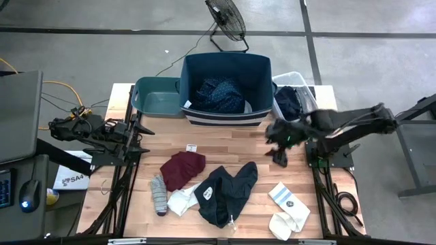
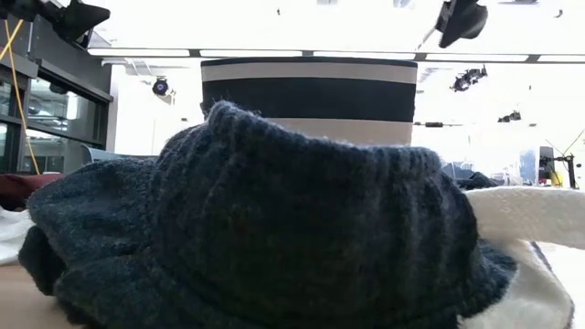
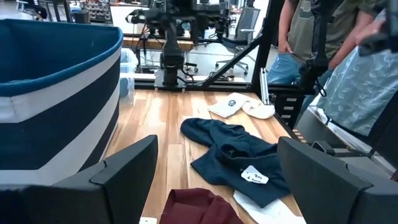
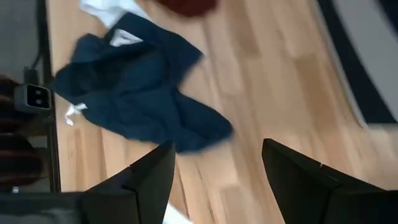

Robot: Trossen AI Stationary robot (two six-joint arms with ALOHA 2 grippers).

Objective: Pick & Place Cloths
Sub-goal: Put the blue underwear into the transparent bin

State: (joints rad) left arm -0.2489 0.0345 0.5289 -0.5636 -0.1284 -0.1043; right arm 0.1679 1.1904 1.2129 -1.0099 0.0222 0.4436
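On the table lie a maroon cloth (image 1: pixel 182 168), a grey sock (image 1: pixel 159 194), a white cloth (image 1: pixel 182 201), a black garment with a white tag (image 1: pixel 228 192) and white socks (image 1: pixel 287 207). A navy dotted cloth (image 1: pixel 219 95) lies in the navy bin (image 1: pixel 225 112). My right gripper (image 1: pixel 276 144) is open and empty above the bare table, to the right of the black garment (image 4: pixel 137 93). My left gripper (image 1: pixel 144 139) is open and empty at the table's left edge, facing the maroon cloth (image 3: pixel 199 208) and the black garment (image 3: pixel 239 155).
A teal bin (image 1: pixel 155 95) stands left of the navy bin, and a clear bin (image 1: pixel 293 99) with dark cloth in it stands right of it. A small white tag (image 1: pixel 191 148) lies on the wood. People stand beyond the table's right side (image 3: pixel 311 37). The black garment (image 2: pixel 256 228) fills the low view.
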